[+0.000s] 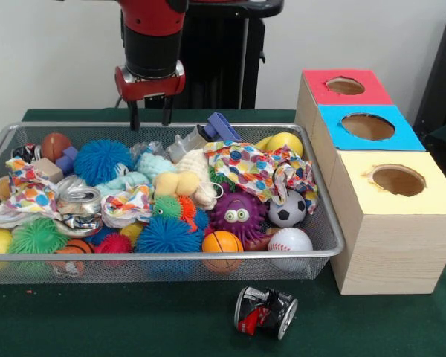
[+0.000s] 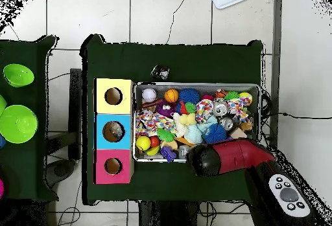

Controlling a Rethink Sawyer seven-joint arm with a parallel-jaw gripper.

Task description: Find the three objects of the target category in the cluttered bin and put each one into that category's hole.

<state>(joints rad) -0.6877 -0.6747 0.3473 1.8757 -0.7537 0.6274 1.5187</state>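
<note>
The bin (image 1: 323,223) is full of toys, and among them I cannot make out any bottle. The gripper (image 1: 150,111) hangs over its far edge with fingers a little apart, holding nothing. The red hole (image 1: 345,85) is in the farthest box.

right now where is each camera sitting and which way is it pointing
Front view: across the table, facing the robot; it looks over the wire mesh bin of toys and the three-hole box. The red and black arm comes down from above, gripper over the bin's far edge.
Overhead view: above the table, looking straight down, robot base at the bottom; the arm covers the bin's lower right.
Both show the bin, the box's red-topped hole and a crushed can outside the bin.
</note>
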